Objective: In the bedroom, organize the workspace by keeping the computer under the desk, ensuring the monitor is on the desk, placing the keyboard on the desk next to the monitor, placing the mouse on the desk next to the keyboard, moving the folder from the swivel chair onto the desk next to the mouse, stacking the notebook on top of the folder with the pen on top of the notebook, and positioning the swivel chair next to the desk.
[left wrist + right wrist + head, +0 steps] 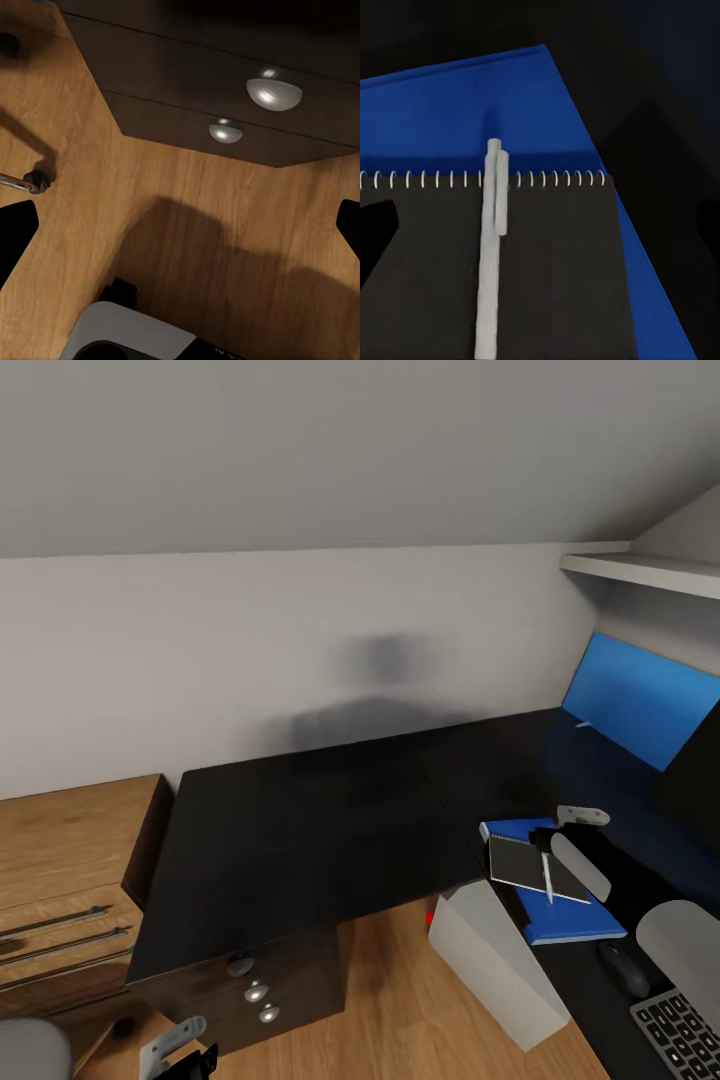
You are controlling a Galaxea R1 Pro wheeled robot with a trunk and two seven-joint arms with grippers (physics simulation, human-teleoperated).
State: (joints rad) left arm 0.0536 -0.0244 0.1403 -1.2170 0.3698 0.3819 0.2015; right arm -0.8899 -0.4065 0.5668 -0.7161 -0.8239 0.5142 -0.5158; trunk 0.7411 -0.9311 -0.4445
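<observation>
The blue folder [572, 925] lies on the glossy black desk [320, 830] at the right. On it rests the dark notebook [518, 860], and the pale pen [548, 877] lies on the notebook. My right gripper [562, 830] hovers just above them, open and empty. In the right wrist view the pen [492, 247] runs across the notebook [555, 277] and folder [450, 120] between my spread fingers [375, 240]. The mouse [622, 967] and keyboard [680, 1032] lie nearer. The monitor [695, 770] shows at the right edge. The grey computer [500, 970] stands under the desk. My left gripper [180, 1052] is low and open.
The drawer unit with silver knobs [255, 992] sits under the desk's left end; its knobs [274, 91] face my left gripper [180, 225] over the wood floor. A light-wood counter [70, 850] stands left. A blue wall panel [640, 700] and white shelf [650, 570] are at the right.
</observation>
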